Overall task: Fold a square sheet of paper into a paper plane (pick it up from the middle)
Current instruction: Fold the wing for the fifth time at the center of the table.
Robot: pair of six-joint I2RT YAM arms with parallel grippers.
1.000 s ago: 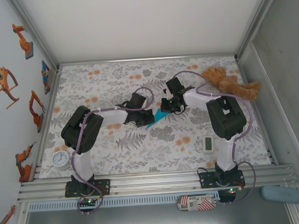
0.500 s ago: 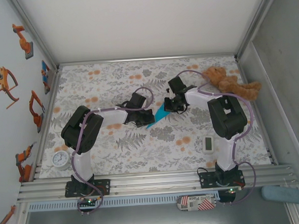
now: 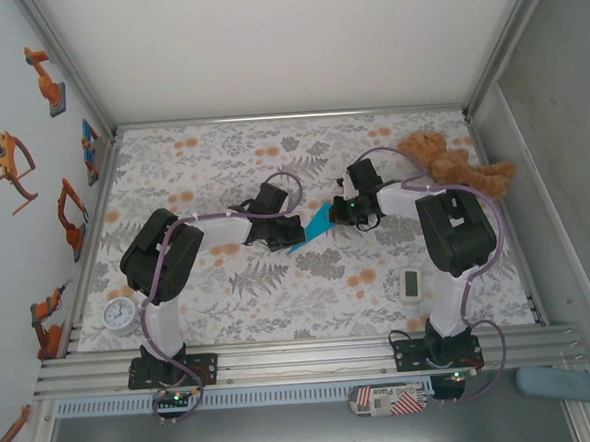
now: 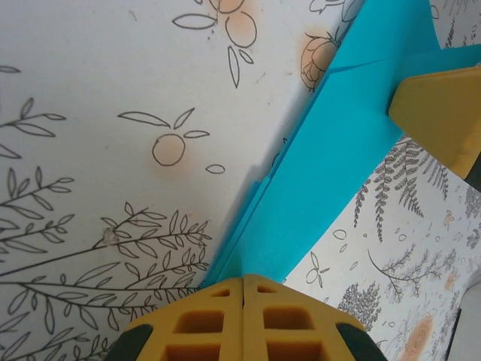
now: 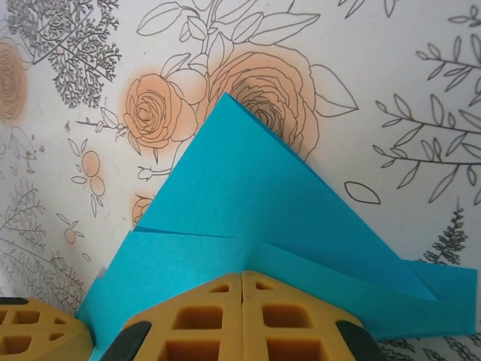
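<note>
The cyan-blue paper (image 3: 315,223), partly folded into a narrow pointed shape, lies flat on the flowered table mat between my two grippers. My left gripper (image 3: 294,233) is shut, and its yellow tips (image 4: 243,280) rest on the paper's pointed end (image 4: 338,173). My right gripper (image 3: 341,214) is also shut, tips (image 5: 243,274) set on the wide end where the folded flaps (image 5: 248,188) meet. The paper's edge is clamped between the left pair of fingers. The right gripper's finger (image 4: 443,113) shows at the far end of the left wrist view.
A brown teddy bear (image 3: 452,166) lies at the back right. A small white timer (image 3: 410,284) sits near the right arm's base, and a round dial (image 3: 120,314) at the front left. Metal frame rails bound the mat.
My right gripper has slid to the right along the paper, and more blue shows between the two grippers. The left gripper and the paper have stayed put.
</note>
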